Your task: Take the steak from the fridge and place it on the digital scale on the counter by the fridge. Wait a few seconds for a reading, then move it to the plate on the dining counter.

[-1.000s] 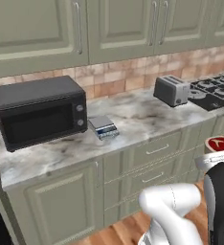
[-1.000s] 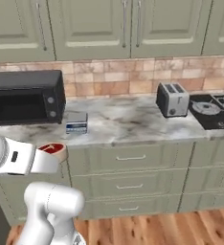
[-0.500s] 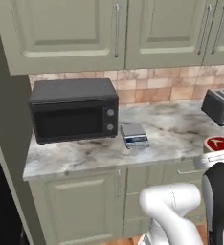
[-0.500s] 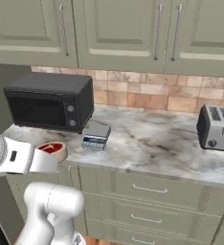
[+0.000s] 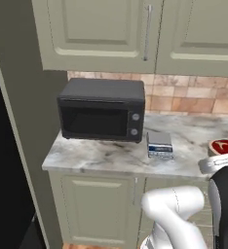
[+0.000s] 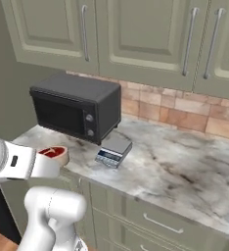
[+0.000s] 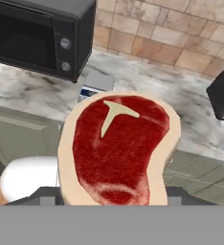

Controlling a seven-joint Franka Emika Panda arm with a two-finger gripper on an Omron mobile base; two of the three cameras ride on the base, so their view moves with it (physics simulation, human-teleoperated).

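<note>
Pincer (image 6: 62, 156) clenched on the steak (image 7: 118, 148), carried level toward the digital scale (image 6: 114, 149) beside the microwave (image 6: 76, 106).

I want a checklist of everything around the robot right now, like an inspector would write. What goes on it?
Surface: marbled counter over green cabinets, brick wall behind.
Job's things: steak held up at the claw, in front of the counter edge, not yet on the digital scale; scale bare, just right of the microwave.
Clutter: black microwave; dark toaster at the picture's edge.
Claw: hidden behind the steak; appears shut on it.
Cables: nothing seen.
Surroundings: upper cabinets; dark tall panel on the left.
</note>
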